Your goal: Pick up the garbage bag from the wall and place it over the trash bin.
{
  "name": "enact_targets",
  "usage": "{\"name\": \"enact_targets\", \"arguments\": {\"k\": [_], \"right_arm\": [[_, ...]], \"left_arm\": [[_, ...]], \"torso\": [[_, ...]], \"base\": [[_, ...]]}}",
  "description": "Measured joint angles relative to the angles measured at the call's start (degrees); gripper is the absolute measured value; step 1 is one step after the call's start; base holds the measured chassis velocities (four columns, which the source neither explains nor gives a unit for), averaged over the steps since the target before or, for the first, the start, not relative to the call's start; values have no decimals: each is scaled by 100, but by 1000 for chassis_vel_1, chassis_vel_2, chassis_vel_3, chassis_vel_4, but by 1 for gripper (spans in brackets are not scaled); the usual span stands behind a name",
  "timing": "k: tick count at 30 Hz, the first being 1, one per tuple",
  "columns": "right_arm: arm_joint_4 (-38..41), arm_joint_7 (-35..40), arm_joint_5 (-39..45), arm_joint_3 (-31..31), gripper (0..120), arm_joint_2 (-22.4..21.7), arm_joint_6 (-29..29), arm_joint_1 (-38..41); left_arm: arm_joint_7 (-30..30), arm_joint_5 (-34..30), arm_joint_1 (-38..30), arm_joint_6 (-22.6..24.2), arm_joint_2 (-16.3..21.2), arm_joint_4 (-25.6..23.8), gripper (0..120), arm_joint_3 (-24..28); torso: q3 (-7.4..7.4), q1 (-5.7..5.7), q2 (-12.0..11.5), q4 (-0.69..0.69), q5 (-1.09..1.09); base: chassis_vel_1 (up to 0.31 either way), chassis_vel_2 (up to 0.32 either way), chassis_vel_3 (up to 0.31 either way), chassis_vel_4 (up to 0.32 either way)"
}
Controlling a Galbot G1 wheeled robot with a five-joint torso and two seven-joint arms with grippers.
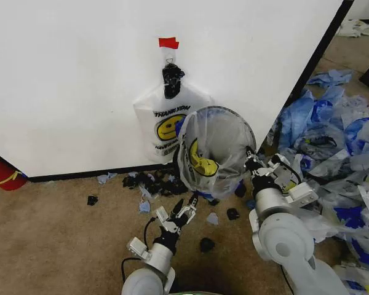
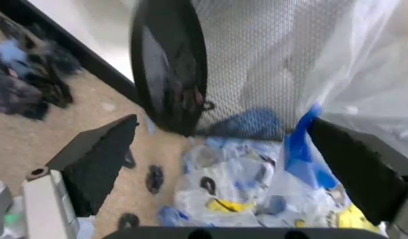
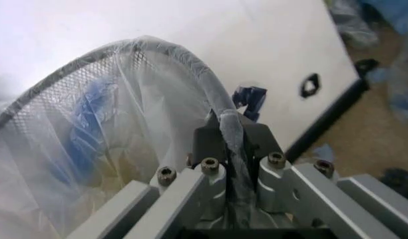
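My right pincer point(image 3: 227, 149) clamps the trash bin point(image 1: 218, 144) rim, garbage bag point(image 1: 200, 161) already lining it; left pincer point(image 1: 178, 216) gapes below the bin (only tidying left).

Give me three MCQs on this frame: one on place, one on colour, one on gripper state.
1. Where is the garbage bag?
A. flat on the carpet
B. draped over the trash bin
C. hanging from the wall hook

2. What colour is the tape above the wall hook?
A. red
B. green
C. yellow

3. What is the right gripper doing?
A. hanging open over the floor
B. shut on the other bag on the wall
C. shut on the bin's rim with bag film under it

Answers:
1 B, the smiley film covers the tilted mesh bin.
2 A, a red strip sits on the white wall.
3 C, the right wrist view shows the rim pinched; the left gripper is open below the bin.
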Motion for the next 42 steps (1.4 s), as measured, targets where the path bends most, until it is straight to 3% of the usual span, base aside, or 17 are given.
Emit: {"name": "enact_targets", "arguments": {"k": [6,11,16,35,42], "right_arm": [[-328,299,-20,-39,1,4,-103,1],[-827,369,-172,-258,1,73,-160,7],[-1152,282,-358,-511,1,187,-185,-7],[-1617,-215,-871,-1232,1,346,-251,-340],[-1766,-302,-1048,-1352,25,381,-337,-306]], "left_arm": [[-248,-81,173,-161,168,-191,100,-538],[-492,-306,173,-213,603,-505,100,-1224],[-553,-338,116,-193,769,-720,100,-1496],[-626,-34,161,-97,468,-663,100,-1305],[-616,-18,182,-103,457,-620,100,-1272]], "torso": [[0,0,0,0,0],[0,0,0,0,0],[0,0,0,0,0],[0,0,0,0,0],[0,0,0,0,0]], "base": [[0,0,0,0],[0,0,0,0],[0,0,0,0],[0,0,0,0],[0,0,0,0]]}}
